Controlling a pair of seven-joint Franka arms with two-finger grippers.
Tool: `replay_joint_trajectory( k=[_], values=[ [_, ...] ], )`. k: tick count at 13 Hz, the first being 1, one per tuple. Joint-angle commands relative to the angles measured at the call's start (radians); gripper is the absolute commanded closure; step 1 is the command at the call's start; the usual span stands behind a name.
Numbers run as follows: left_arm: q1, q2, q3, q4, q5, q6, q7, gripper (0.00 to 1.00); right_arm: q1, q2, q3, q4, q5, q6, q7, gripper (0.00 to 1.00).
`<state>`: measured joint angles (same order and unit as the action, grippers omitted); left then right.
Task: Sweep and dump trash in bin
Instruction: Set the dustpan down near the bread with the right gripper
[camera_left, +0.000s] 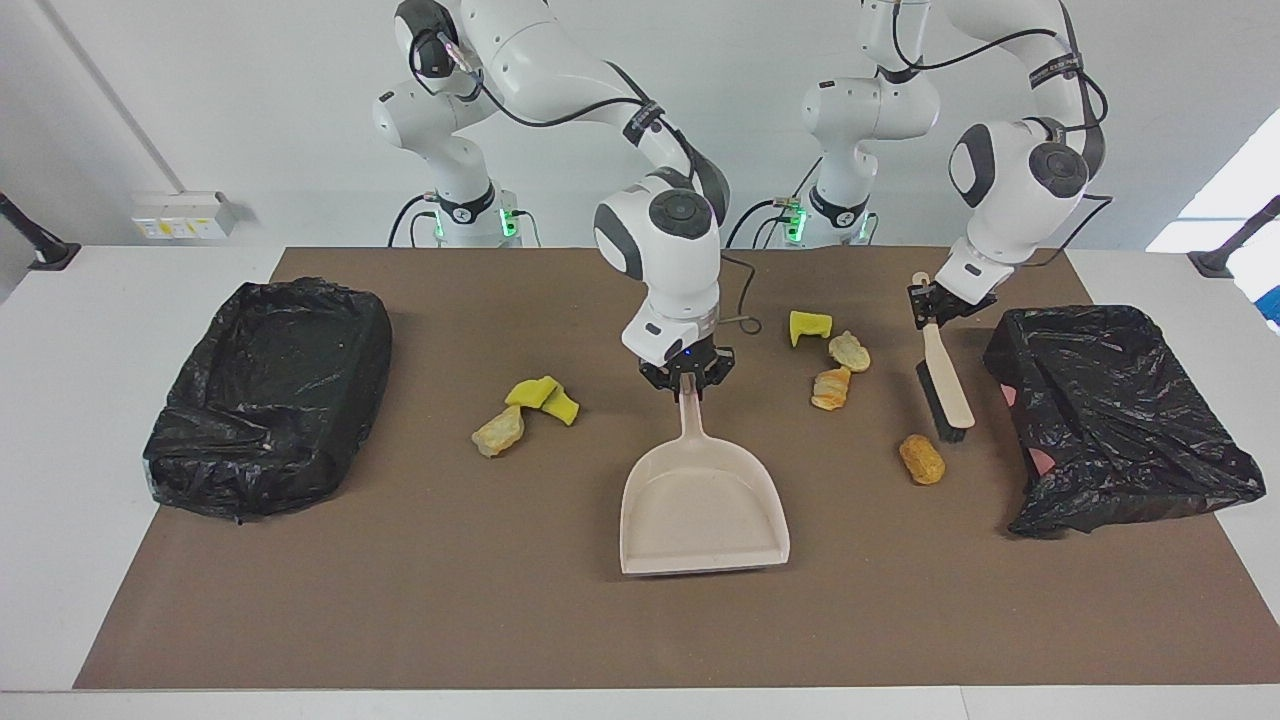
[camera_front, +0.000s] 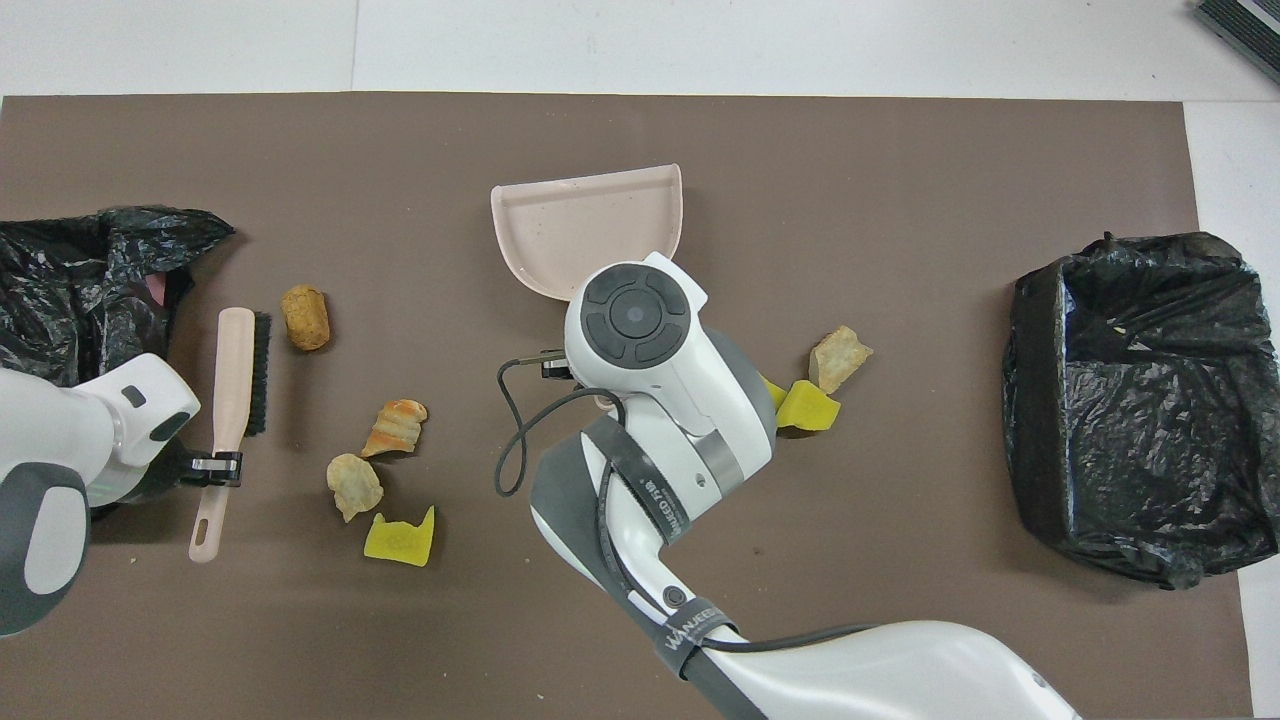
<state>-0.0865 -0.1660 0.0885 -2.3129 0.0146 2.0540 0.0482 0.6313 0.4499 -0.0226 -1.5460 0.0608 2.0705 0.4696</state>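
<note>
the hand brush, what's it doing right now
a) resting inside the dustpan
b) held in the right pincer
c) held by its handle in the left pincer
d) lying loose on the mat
c, the left pincer is shut on the handle of the hand brush, beside an orange lump.

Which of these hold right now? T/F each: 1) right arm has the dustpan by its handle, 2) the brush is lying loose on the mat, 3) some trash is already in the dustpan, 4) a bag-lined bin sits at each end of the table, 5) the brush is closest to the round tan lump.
1. The right gripper holds the dustpan by its handle. True.
2. The hand brush lies loose on the mat. False: the left gripper is shut on its handle.
3. Trash is in the dustpan. False: its tray is empty; all pieces are on the mat.
4. A black bag-lined bin at each end. True: one at the right arm's end, one at the left arm's.
5. The brush is closest to the round tan lump. True.
</note>
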Motion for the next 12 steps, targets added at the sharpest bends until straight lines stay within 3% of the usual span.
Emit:
replay_joint_trajectory(
  k=[1,4,9,12],
  values=[
    [0.011,0.115,-0.001,0.133,0.002,0.015,0.062,1.0,-0.053,-0.155,0.009,-0.087,0.031,-0.143,-0.301,1.0],
    [0.02,0.227,-0.001,0.222,0.01,0.064,0.259,1.0,-0.054,-0.263,0.004,-0.166,0.01,-0.32,-0.604,1.0],
    [-0.01,0.229,-0.004,0.202,0.01,0.026,0.464,1.0,-0.1,-0.33,0.006,-0.342,-0.041,-0.219,-1.22,1.0],
    [-0.039,0.201,-0.012,0.202,0.01,-0.159,0.529,1.0,-0.076,-0.359,0.007,-0.443,-0.021,-0.171,-1.306,1.0]
  ],
)
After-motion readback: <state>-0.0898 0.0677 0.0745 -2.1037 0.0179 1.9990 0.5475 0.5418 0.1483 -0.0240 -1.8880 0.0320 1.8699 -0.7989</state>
